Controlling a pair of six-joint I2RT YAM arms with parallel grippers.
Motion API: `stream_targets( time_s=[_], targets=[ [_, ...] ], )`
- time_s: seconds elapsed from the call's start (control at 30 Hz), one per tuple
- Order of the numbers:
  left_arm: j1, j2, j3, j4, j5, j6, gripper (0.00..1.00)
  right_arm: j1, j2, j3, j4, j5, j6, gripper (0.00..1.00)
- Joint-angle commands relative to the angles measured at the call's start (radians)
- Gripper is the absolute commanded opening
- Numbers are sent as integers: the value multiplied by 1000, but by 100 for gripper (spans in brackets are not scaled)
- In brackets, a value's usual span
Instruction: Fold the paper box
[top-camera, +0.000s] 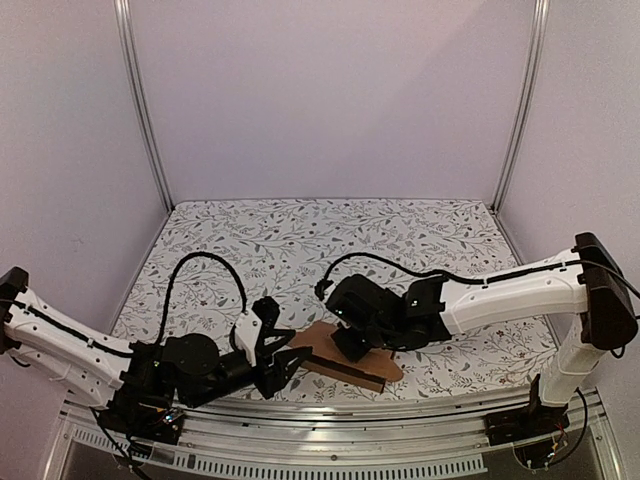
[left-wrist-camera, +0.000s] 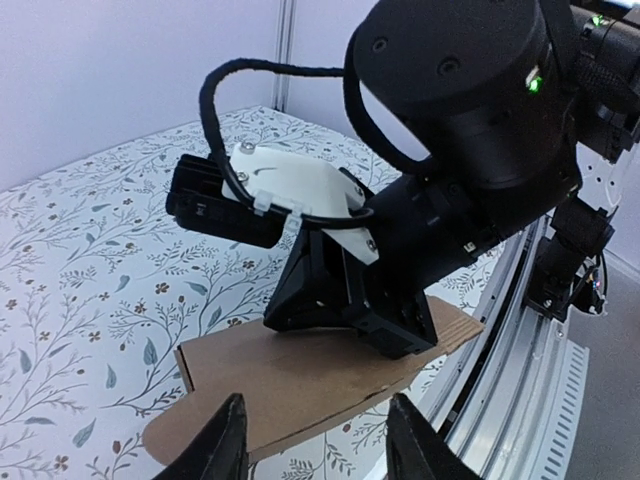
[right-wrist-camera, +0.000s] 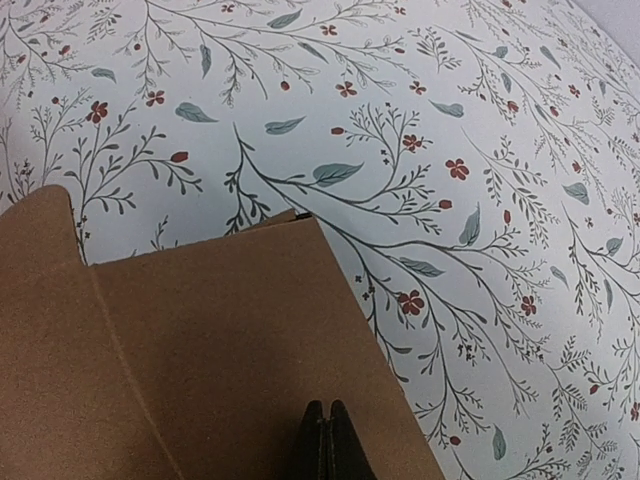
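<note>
Your left fingers (top-camera: 288, 366) are spread apart with a clear gap between the two tips. They are by the left end of the paper box (top-camera: 372, 371), and you cannot tell if they touch it. Nothing is pinched between them. Your right fingers (right-wrist-camera: 325, 446) are pressed tight together, with no gap at all. They point down at the flat brown top of the box, and the tips are a little above it. The box is a thin brown cardboard piece. It lies close to the front edge of the counter (top-camera: 300, 240), between your two arms. The counter has a white cover with gray leaves and small red flowers. In the left wrist view, the big black end of the right arm (left-wrist-camera: 460, 110) is over the middle of the cardboard, and a rounded flap sticks out at the lower left. In the right wrist view, you see a straight edge, one sharp corner, and a small notch cut near the left side. A silver rail (left-wrist-camera: 530, 380) runs just past the front of the counter.
</note>
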Motion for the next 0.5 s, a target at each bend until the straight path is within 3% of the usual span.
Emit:
stream_targets(
  time_s=[0.0, 0.13, 0.3, 0.47],
  targets=[
    [-10, -69, 49, -240, -27, -48, 49, 12, 32, -34, 42, -29, 27, 0],
    [45, -93, 89, -327, -35, -38, 52, 30, 47, -41, 42, -26, 37, 0],
    [209, -92, 92, -341, 144, -78, 48, 44, 61, -50, 42, -22, 57, 0],
    [282, -65, 95, -372, 243, -123, 47, 47, 59, -57, 39, -10, 62, 0]
  ],
)
